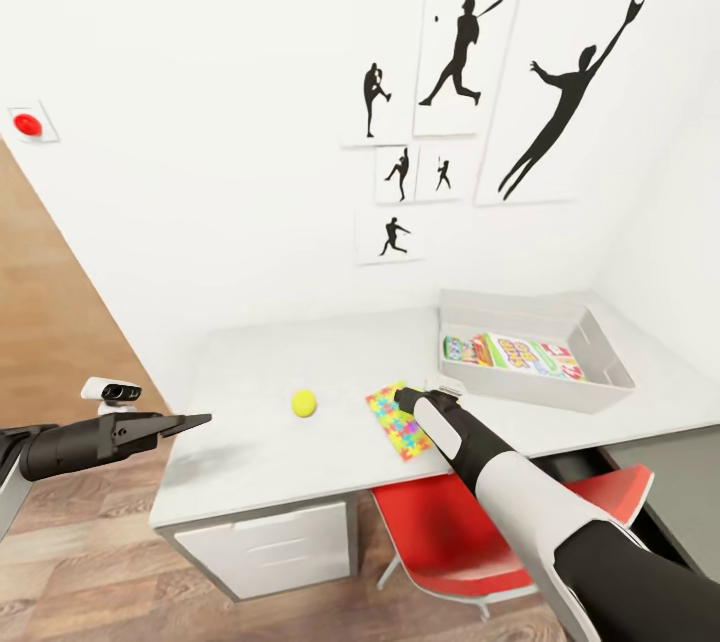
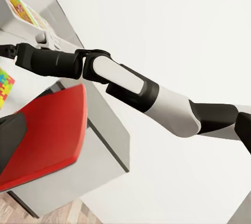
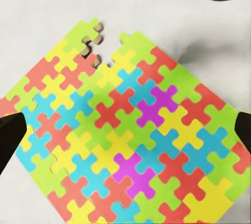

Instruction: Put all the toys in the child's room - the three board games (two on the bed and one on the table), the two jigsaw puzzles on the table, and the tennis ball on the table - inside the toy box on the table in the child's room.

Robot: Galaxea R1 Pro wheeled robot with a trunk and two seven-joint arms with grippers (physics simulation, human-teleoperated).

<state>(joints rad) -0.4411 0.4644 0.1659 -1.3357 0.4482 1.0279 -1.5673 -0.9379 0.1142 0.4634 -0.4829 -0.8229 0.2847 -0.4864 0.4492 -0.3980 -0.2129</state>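
A multicoloured jigsaw puzzle (image 1: 398, 422) lies flat on the pale grey table (image 1: 260, 462), near its front edge. My right gripper (image 1: 408, 396) hovers just above the puzzle (image 3: 130, 130); its dark fingertips (image 3: 9, 140) stand wide apart at both sides, open and holding nothing. The yellow-green tennis ball (image 1: 304, 403) rests on the table left of the puzzle. At the right, the grey toy box (image 1: 600, 342) holds two printed board games (image 1: 512, 354). My left gripper (image 1: 192, 420) hangs off the table's left end, well clear of the ball; its jaw state is unclear.
A red chair (image 1: 450, 532) is tucked under the table below my right arm. White drawers (image 1: 270, 547) sit under the left end. Black silhouette posters (image 1: 460, 62) hang on the white wall behind. Wooden floor (image 1: 100, 572) lies to the left.
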